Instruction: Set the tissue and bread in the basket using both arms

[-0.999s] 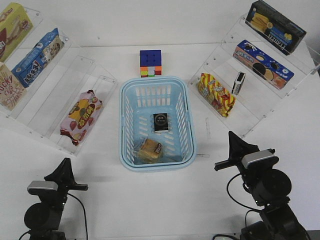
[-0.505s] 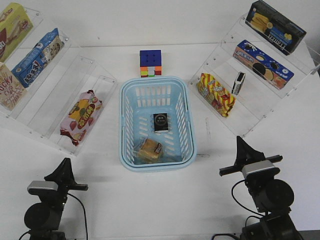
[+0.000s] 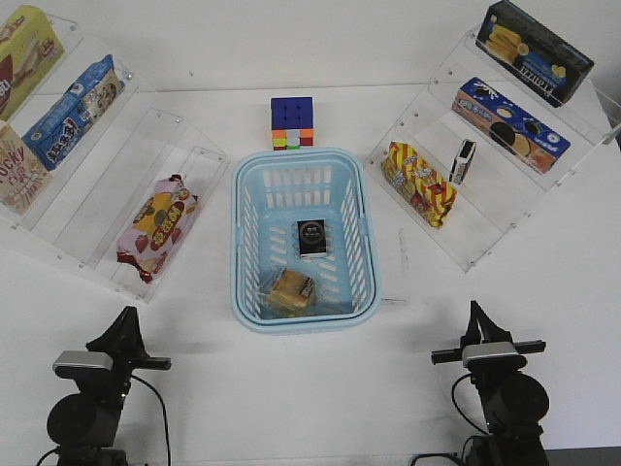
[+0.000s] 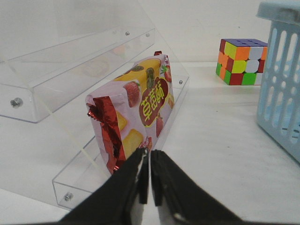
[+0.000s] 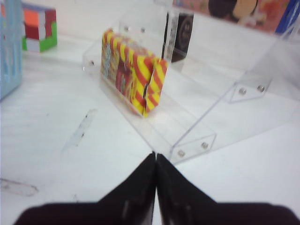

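The light-blue basket (image 3: 367, 254) stands mid-table. Inside it lie a black tissue pack (image 3: 311, 238) and, nearer the front, the wrapped golden bread (image 3: 290, 291). A second black tissue pack (image 3: 464, 160) stands upright on the right clear shelf and also shows in the right wrist view (image 5: 179, 37). My left gripper (image 3: 126, 323) is shut and empty at the front left, its tip (image 4: 149, 154) near the pink packet. My right gripper (image 3: 475, 316) is shut and empty at the front right, seen closed in the wrist view (image 5: 155, 157).
A pink printed packet (image 3: 157, 225) lies on the left clear shelf (image 3: 92, 199); boxes sit behind it. A yellow-red striped packet (image 3: 419, 183) and two boxes sit on the right shelf (image 3: 505, 204). A colour cube (image 3: 292, 122) stands behind the basket.
My right arm has drawn back toward the front edge and turned to point straight ahead. The left arm and the basket's contents have not moved.
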`<act>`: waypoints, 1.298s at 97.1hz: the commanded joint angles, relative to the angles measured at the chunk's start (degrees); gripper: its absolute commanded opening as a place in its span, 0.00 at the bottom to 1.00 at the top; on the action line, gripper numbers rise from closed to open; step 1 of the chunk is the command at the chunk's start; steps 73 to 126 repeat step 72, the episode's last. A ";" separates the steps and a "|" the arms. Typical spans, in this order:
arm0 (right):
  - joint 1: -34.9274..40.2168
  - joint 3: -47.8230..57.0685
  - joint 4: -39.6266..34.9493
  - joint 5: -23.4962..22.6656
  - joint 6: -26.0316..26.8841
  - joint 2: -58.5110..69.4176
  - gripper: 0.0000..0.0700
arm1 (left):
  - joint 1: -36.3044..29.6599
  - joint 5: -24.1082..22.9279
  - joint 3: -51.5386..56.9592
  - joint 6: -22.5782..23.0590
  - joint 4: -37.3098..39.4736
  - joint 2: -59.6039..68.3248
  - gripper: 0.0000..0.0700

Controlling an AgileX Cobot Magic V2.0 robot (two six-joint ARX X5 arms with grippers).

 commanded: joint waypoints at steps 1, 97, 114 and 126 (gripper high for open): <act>-0.07 -0.09 0.46 0.28 0.46 -0.04 0.01 | 0.00 0.11 -1.11 0.31 0.90 -0.13 0.00; -0.07 -0.07 2.05 0.22 2.78 -0.04 0.01 | 0.00 0.11 -1.11 0.31 0.90 -0.11 0.00; -0.07 -0.07 2.05 0.22 2.78 -0.04 0.01 | 0.00 0.11 -1.11 0.31 0.90 -0.11 0.00; -0.07 -0.07 2.05 0.22 2.78 -0.04 0.01 | 0.00 0.11 -1.11 0.31 0.90 -0.11 0.00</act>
